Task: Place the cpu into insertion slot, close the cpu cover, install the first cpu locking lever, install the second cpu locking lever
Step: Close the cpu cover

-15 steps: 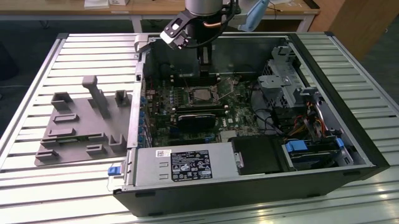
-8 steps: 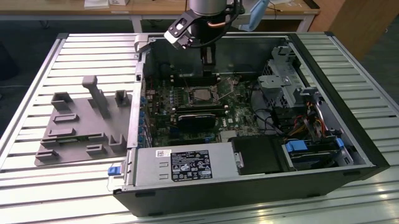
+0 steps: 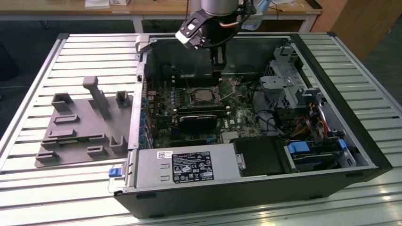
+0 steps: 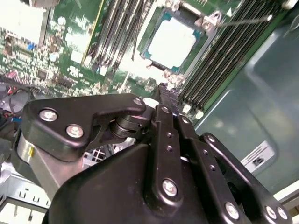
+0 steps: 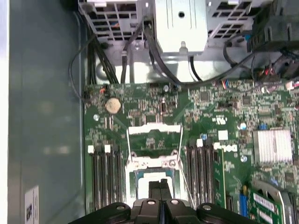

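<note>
On the exterior view's left I see a grey moulded fixture tray (image 3: pixel 78 134) flat on the slatted tabletop (image 3: pixel 37 80), just beside the open PC case (image 3: pixel 351 141). A power supply (image 3: pixel 182 167) sits along the case's near edge, with the green motherboard (image 3: pixel 166 113) behind it.

Mid-case, the cpu (image 3: pixel 202 96) is already seated in the insertion slot (image 3: pixel 188 96), silver top up. In the second wrist view it is a pale square (image 4: pixel 173 39) inside the dark frame (image 4: pixel 152 46).

The cpu cover (image 5: pixel 154 129) is not down. In the first wrist view it lies swung back off the socket, with board showing through its window. A thin locking lever (image 4: pixel 243 20) sticks out from the socket corner over the memory slots (image 4: pixel 224 56), unlatched.

My gripper (image 3: pixel 218 75) hangs over the socket's far side, just above the board. In the first wrist view (image 5: pixel 160 186) its fingers (image 5: pixel 154 189) are pressed together with only a seam between them. It looks clenched, and I can't make out anything pinched. I can't tell whether it touches the socket.

On the exterior view's right are the drive cage (image 3: pixel 292 84) and a cable bundle (image 3: pixel 308 125).
</note>
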Robot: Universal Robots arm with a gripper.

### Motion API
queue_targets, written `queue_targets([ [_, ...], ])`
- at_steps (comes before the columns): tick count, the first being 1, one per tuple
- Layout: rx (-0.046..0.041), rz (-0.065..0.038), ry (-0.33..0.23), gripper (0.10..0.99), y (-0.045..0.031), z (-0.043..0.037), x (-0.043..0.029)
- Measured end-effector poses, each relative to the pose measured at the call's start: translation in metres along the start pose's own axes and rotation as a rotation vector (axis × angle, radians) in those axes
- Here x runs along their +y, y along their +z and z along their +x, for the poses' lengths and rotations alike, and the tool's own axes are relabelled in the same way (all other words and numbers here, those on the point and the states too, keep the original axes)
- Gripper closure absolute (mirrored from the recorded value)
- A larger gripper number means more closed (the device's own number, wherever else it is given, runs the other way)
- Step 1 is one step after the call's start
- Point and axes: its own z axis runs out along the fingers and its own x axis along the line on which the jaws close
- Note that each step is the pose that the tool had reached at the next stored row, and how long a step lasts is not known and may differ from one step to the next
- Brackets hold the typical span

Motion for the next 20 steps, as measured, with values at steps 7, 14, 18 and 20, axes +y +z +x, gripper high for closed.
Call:
queue_targets([
  [7,-0.0001,0.000,0.001,0.984,0.0012,0.0011,0.0173],
  [14,-0.0004,0.000,0.003,0.984,0.0022,0.0022,0.0335],
  [18,-0.0003,0.000,0.005,0.984,0.0030,0.0027,0.0420],
  [20,-0.0003,0.000,0.006,0.984,0.0033,0.0030,0.0460],
])
